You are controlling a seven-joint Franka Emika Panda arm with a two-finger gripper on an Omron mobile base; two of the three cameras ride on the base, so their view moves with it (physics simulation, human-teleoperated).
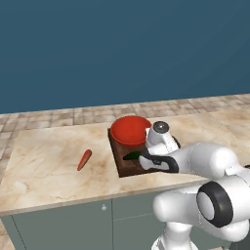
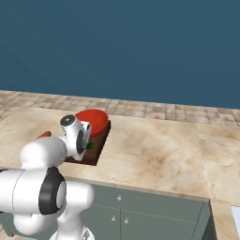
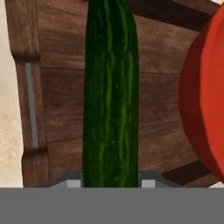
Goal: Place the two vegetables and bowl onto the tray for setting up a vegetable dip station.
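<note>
My gripper [image 3: 110, 183] is shut on the dark green cucumber [image 3: 110, 96], which runs straight out from between the two fingertips. The cucumber [image 1: 132, 156] lies over the front part of the brown wooden tray [image 1: 117, 152]; whether it touches the wood I cannot tell. The red bowl [image 1: 130, 130] sits on the tray's far half, just right of the cucumber in the hand view, bowl [image 3: 208, 96]. The orange carrot [image 1: 84, 159] lies on the counter to the tray's left, apart from it. In the right base view the hand covers most of the cucumber [image 2: 90, 146] beside the bowl [image 2: 92, 119].
The marble counter [image 1: 44, 166] runs wide to both sides of the tray, with its front edge close below the tray's near end. A tiled strip and blue wall stand behind. Grey-green cabinet doors [image 2: 140, 215] are under the counter.
</note>
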